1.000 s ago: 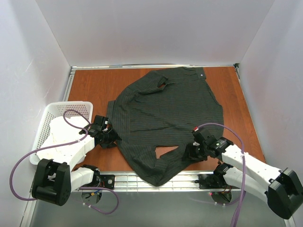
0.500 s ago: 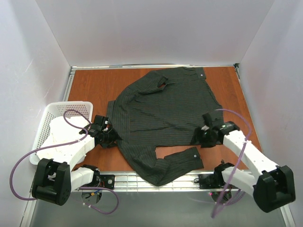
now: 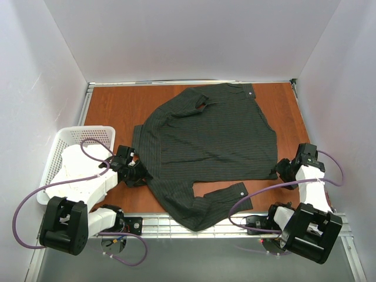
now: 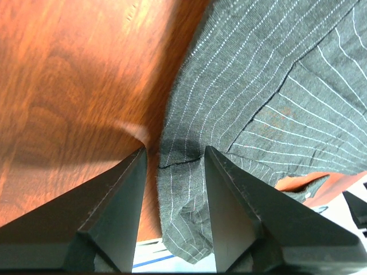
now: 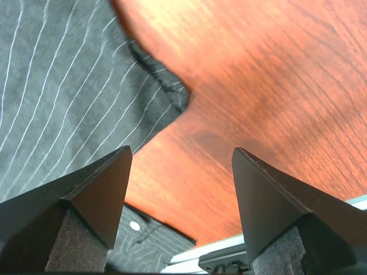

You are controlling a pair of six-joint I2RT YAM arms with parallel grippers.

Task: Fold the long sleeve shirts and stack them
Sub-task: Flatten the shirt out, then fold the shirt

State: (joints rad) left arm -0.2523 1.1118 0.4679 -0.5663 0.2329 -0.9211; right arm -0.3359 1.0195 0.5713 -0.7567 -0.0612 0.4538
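Note:
One long sleeve shirt (image 3: 205, 135), dark charcoal with pale pinstripes, lies spread on the wooden table (image 3: 114, 111) with its collar end at the left side. One sleeve runs along the near edge, its buttoned cuff (image 3: 239, 194) lying flat. My left gripper (image 3: 141, 173) stands low at the shirt's left edge. In the left wrist view its jaws (image 4: 175, 157) are open and straddle the shirt's raw edge (image 4: 183, 172) without pinching it. My right gripper (image 3: 281, 171) is open beside the shirt's right hem corner (image 5: 166, 94), over bare wood (image 5: 182, 157), with the cuff (image 5: 137, 240) below it.
A white plastic basket (image 3: 70, 141) sits at the left, partly under the left arm. A metal rail (image 3: 176, 223) runs along the table's near edge, and the shirt's lower fold hangs over it. White walls close in on three sides.
My right gripper let go of the sleeve cuff near the front centre, opened wider and swung right to the shirt's hem corner. The cuff now lies flat. The left gripper barely moved.

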